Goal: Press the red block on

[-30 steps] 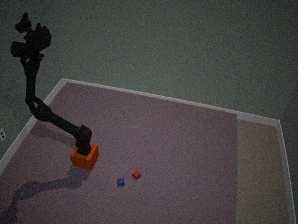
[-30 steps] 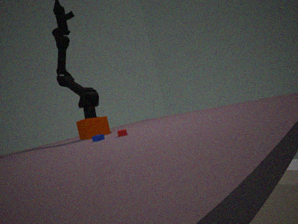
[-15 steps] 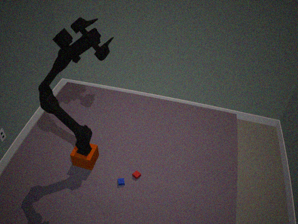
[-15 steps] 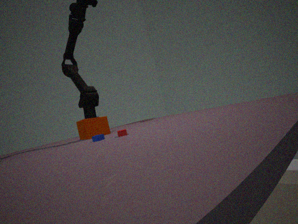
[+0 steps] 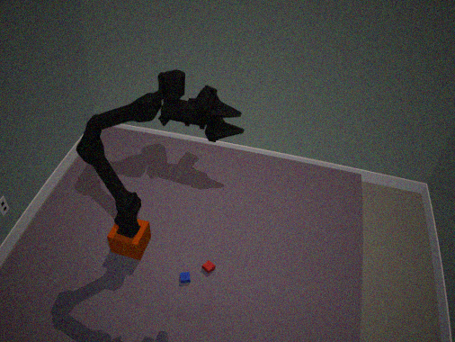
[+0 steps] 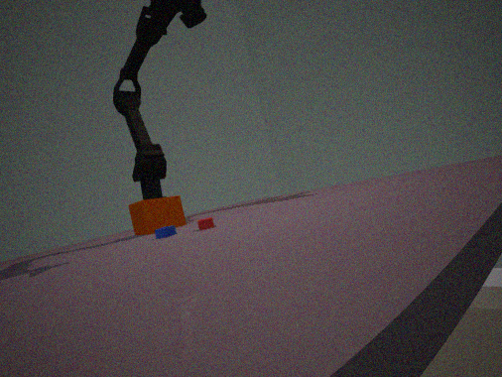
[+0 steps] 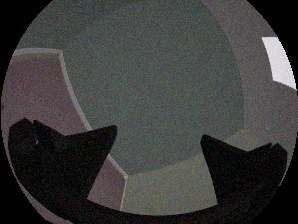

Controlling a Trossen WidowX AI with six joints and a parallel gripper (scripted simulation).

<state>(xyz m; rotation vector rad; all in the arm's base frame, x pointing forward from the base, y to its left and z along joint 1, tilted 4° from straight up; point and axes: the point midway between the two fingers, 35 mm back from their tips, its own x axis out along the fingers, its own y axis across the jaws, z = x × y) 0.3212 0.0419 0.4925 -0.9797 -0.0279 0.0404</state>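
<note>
1. The bench [image 5: 306,161] [image 6: 298,273] [image 7: 40,85] was the biggest thing. In the top view, its top-left corner was seen behind the arm.
2. The arm [image 5: 110,182] [image 6: 137,130] was held up high. In the top view it was leaned toward the left edge, then bent over so its end was pointed toward the right edge. It looked like the red block had still to be reached, so the arm needed to be swung round and brought down slowly.
3. The orange base [image 5: 127,248] [image 6: 158,216] was set under the arm, nearer the left edge than the right.
4. The claw [image 5: 243,121] [image 7: 159,132] was spread wide, with nothing held. It needed to be tipped down and turned to fit the red block's flat sides before being shut, or a corner might be bumped.
5. The blue block [image 5: 184,277] [image 6: 166,232] was placed on the bench, nearer the left edge than the red one.
6. The red block [image 5: 209,265] [image 6: 205,223], also small, was seen near the blue one, not touching, on the side toward the right edge.
</note>
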